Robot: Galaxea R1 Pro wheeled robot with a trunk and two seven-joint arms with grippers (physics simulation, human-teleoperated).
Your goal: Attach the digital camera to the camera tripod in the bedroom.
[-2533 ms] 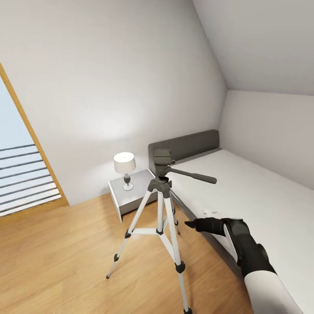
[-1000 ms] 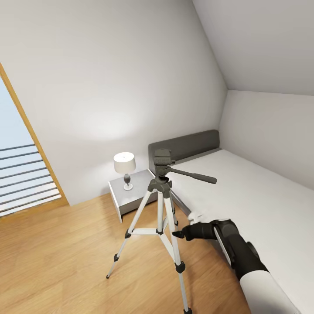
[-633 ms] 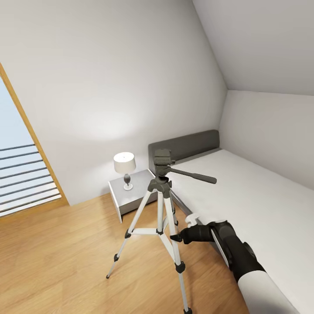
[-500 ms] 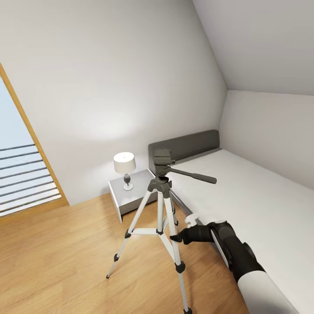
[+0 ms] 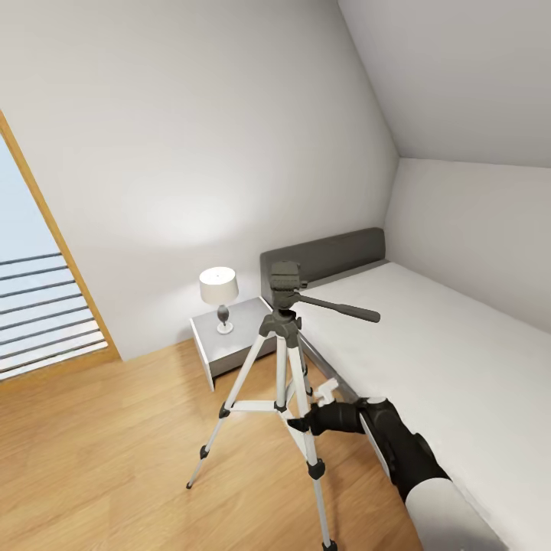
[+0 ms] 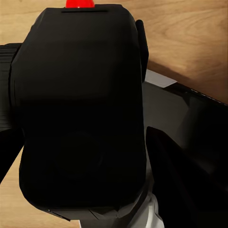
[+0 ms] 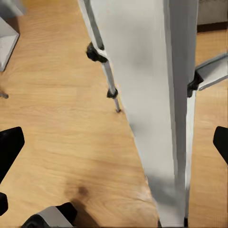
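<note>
The camera tripod [image 5: 285, 337] stands on the wood floor in front of the bed, its black head [image 5: 285, 277] up and its pan handle [image 5: 340, 308] pointing right. My right gripper [image 5: 303, 423] is low beside the tripod's front leg [image 5: 300, 417]. In the right wrist view that silver-white leg [image 7: 156, 109] runs between the widely parted fingertips [image 7: 9, 145] of the right gripper [image 7: 115, 145], which is open. In the left wrist view the black digital camera [image 6: 80, 114] with its red button [image 6: 80, 4] sits close to the lens, and my left gripper [image 6: 95, 128] is shut on it.
A grey nightstand [image 5: 239, 342] with a white lamp [image 5: 219, 292] stands behind the tripod against the wall. The white bed [image 5: 436, 352] with its grey headboard [image 5: 325, 256] runs along the right. A wood-framed window [image 5: 42, 306] is at the left. Light wood floor [image 5: 115, 451] spreads left of the tripod.
My right arm has swung left and down from the bed's edge to the tripod's front leg, and its fingers now straddle that leg. The tripod has not moved.
</note>
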